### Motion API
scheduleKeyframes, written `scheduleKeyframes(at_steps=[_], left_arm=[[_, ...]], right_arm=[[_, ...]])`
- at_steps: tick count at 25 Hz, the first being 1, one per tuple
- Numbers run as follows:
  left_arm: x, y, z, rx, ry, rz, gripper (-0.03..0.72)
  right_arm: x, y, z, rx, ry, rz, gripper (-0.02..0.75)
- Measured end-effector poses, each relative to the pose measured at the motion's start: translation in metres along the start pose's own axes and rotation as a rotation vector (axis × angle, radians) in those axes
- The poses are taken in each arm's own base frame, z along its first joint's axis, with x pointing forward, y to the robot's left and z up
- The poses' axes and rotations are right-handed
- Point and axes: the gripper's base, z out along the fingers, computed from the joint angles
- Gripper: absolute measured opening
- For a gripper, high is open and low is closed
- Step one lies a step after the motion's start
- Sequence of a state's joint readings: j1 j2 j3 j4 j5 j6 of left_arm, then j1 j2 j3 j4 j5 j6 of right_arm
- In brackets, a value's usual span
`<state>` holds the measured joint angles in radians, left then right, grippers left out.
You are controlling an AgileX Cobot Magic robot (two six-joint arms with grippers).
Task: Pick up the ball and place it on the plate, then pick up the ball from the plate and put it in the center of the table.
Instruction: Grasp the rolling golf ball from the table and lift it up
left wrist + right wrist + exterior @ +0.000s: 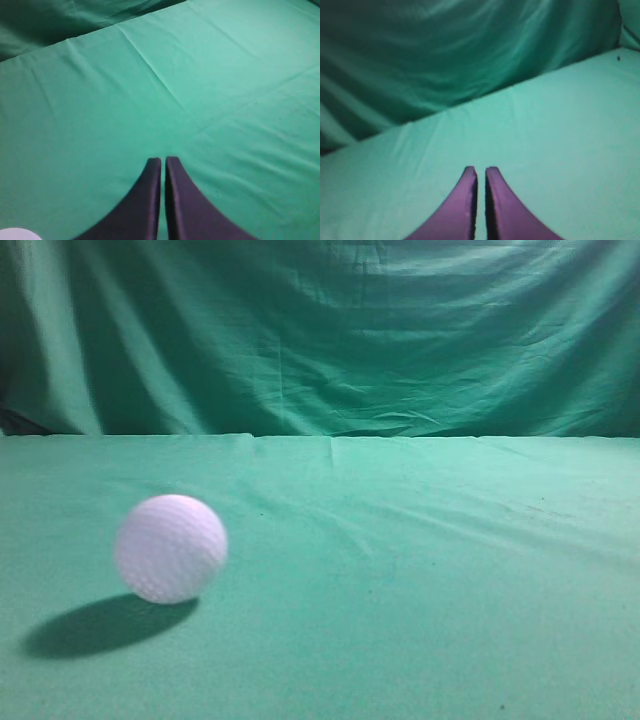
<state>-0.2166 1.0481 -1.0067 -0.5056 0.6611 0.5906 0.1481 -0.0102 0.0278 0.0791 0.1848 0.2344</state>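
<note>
The white dimpled ball [171,547] rests on the light sea-green table [420,570] at the left of the exterior view, casting a shadow to its left. No gripper shows in that view. My left gripper [163,160] is shut and empty above bare cloth. A sliver of something white [17,234] shows at the bottom left corner of the left wrist view; I cannot tell what it is. My right gripper [479,170] is shut and empty above the table [560,130]. No plate is clearly in view.
The darker green, folded backdrop cloth [320,330] hangs behind the table's far edge and also shows in the right wrist view [420,60] and the left wrist view [40,25].
</note>
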Motion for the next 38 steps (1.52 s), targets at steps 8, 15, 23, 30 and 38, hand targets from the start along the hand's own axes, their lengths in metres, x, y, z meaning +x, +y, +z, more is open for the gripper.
scheduleKeyframes(at_steps=[8,15,23,30,38], left_arm=[[0.070,-0.018,-0.031,-0.065,-0.066,0.011,0.000],[0.114,-0.029,-0.051,-0.103,-0.145,0.020,0.000],[0.134,-0.031,-0.052,-0.134,-0.181,0.021,0.000],[0.135,-0.029,-0.052,-0.156,-0.174,0.060,0.000],[0.136,-0.029,-0.051,-0.162,-0.166,0.072,0.000]], right_arm=[[-0.016,0.004,-0.001,-0.045,-0.174,0.035,0.050],[-0.049,0.017,-0.007,-0.009,0.008,-0.045,0.050],[-0.088,0.031,0.020,0.042,0.237,-0.057,0.050],[-0.106,0.049,0.043,-0.104,0.511,-0.383,0.050],[-0.078,0.098,0.085,-0.436,0.866,-0.609,0.050]])
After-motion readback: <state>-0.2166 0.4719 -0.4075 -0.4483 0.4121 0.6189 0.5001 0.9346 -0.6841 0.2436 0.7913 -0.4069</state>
